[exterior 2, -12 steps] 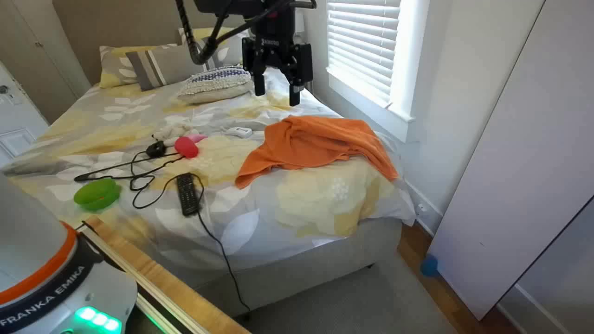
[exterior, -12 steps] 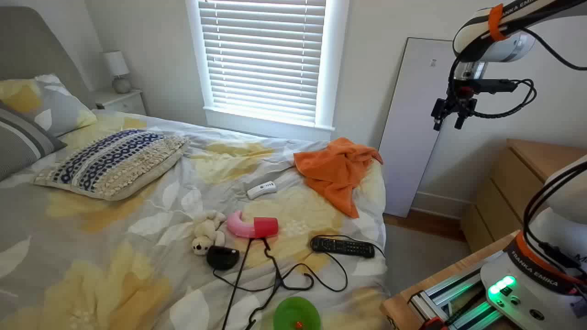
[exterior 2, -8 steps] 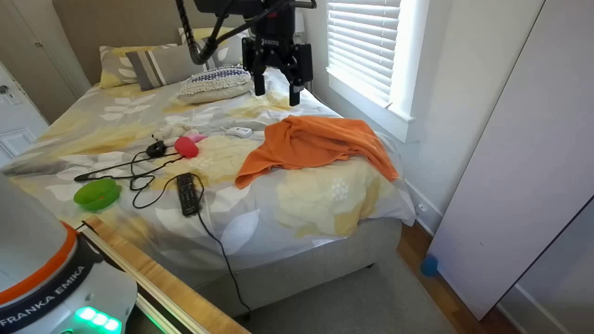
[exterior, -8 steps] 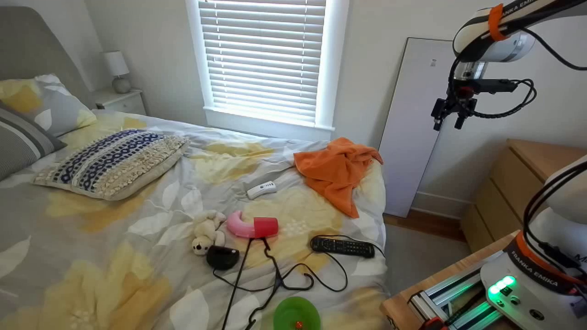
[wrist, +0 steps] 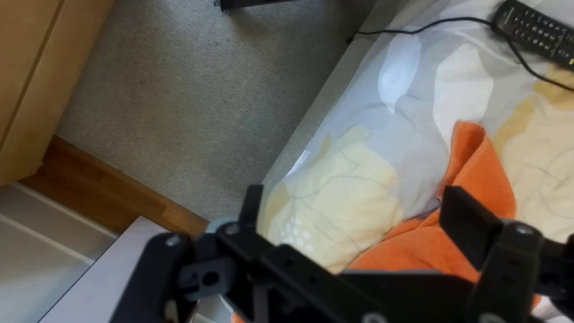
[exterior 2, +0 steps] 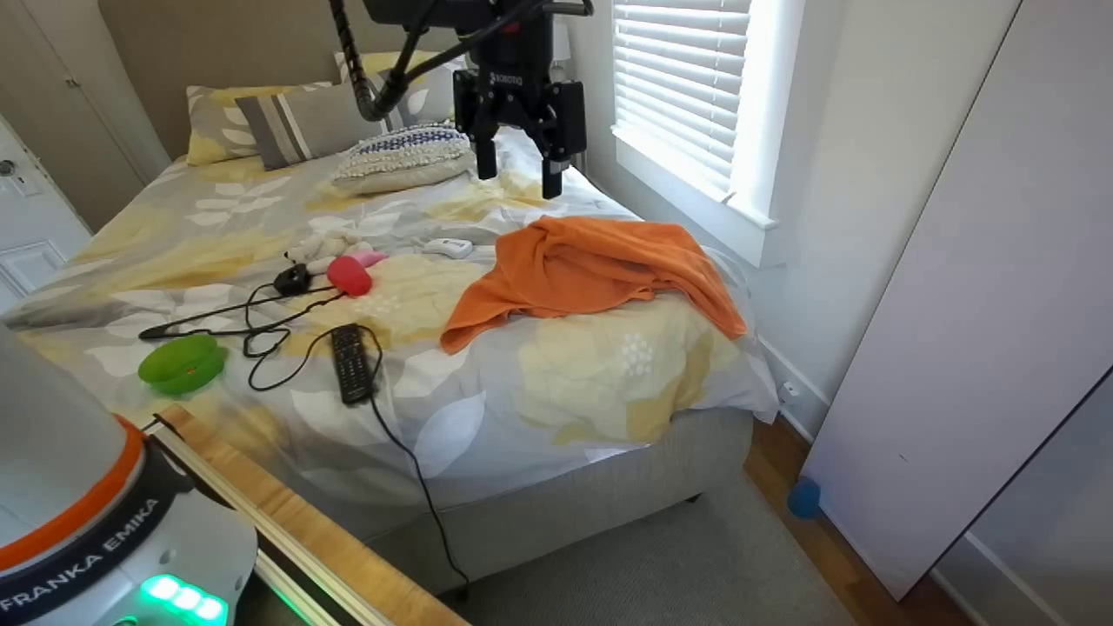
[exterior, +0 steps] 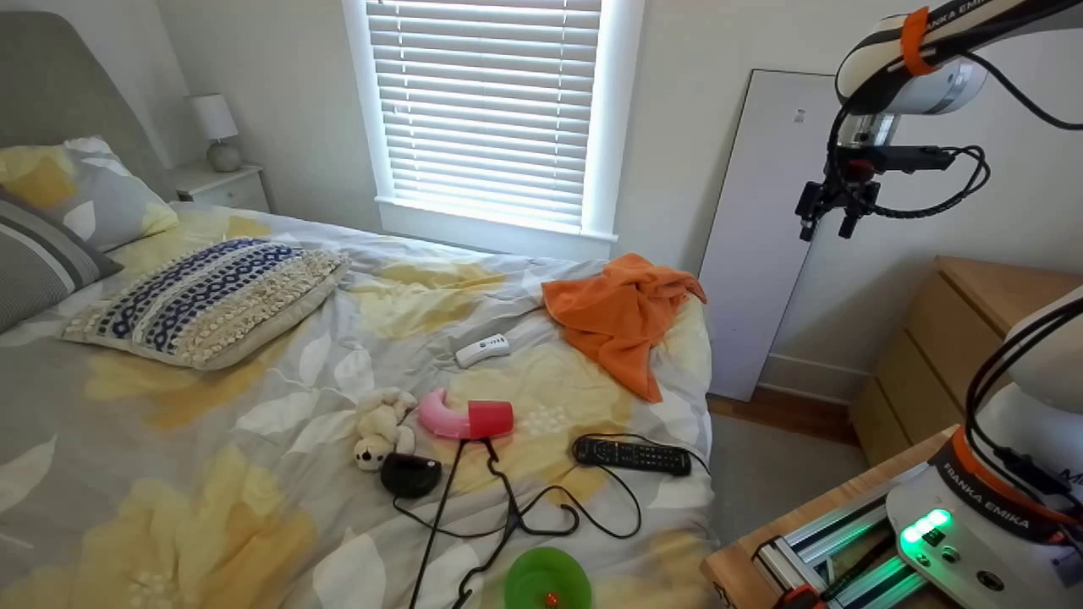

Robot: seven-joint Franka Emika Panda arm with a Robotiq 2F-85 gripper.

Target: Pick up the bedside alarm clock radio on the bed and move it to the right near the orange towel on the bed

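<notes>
A Robotiq gripper (exterior 2: 519, 174) hung high near the foot of a flower-printed bed (exterior: 541, 381), its fingers spread wide and nothing held between them. The alarm clock radio (exterior: 411, 476) (taken to be the small, dark, corded unit) lay well apart from it, just beside a pale plush toy (exterior: 382, 423) and left of the orange towel (exterior: 628, 313) in both exterior views; the wrist view did not take it in.

The likeliest trouble lay in the cord (wrist: 462, 19), which crossed a black hanger (exterior: 513, 510), passed a black remote (exterior: 634, 454) and dropped over the bed's edge. Lifting the clock could drag hanger or remote along, or draw the cord taut and tug the load from the grip. The toy posed a second risk: a finger lowered on that side could snag it and spoil the hold. The casing, seemingly smooth and rounded, might also slip if pinched off-centre.

Set against the frames from moments earlier, no change could be made out: the gripper kept its place and its spread, and clock, cord and towel lay where they had lain. The reach for the clock appeared not yet begun, with the whole task still to do.
</notes>
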